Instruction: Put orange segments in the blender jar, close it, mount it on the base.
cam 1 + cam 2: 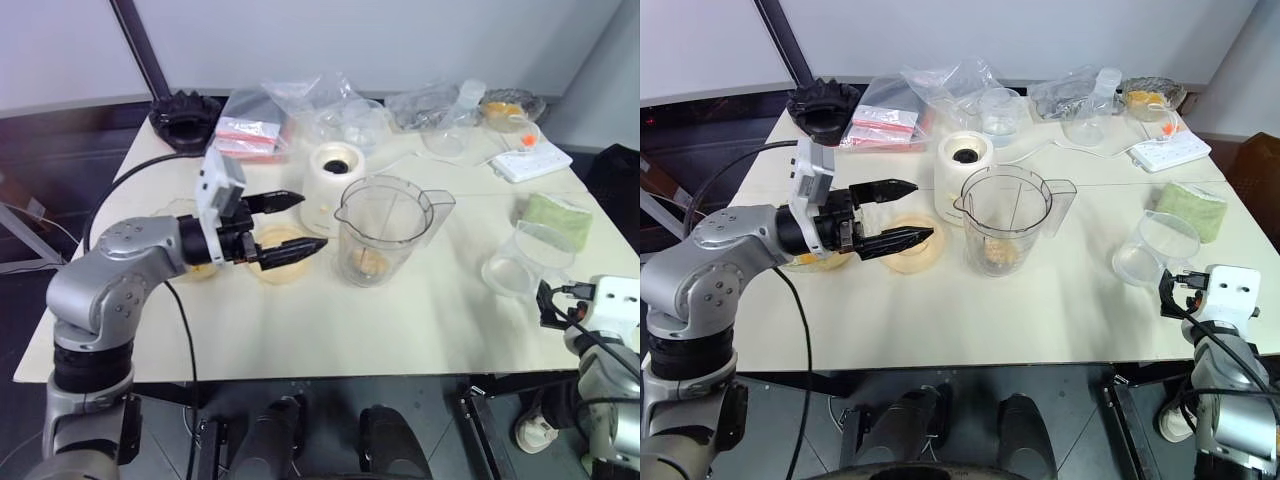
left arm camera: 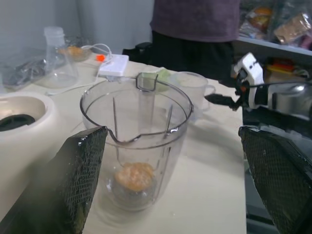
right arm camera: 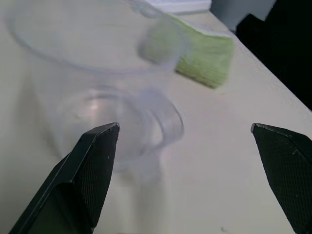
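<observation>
The clear blender jar (image 1: 385, 228) stands upright mid-table without a lid, and a few orange segments (image 1: 368, 262) lie at its bottom. Close to it on the far left side is the cream base (image 1: 332, 182), dark socket up. My left gripper (image 1: 314, 221) hovers just left of the jar, pointing at it, open and empty. Under it lies a flat pale-orange lid (image 1: 278, 265). My right gripper (image 3: 190, 163) is at the table's near right corner, open and empty, facing a smaller clear cup (image 1: 525, 262).
A green cloth (image 1: 558, 214) lies beyond the cup. A black ridged round object (image 1: 185, 116), plastic bags (image 1: 262, 122), a flask (image 1: 455, 128), a white power strip (image 1: 532, 160) and a glass bowl (image 1: 510, 104) line the far edge. A person (image 2: 195, 19) stands past the table's right side.
</observation>
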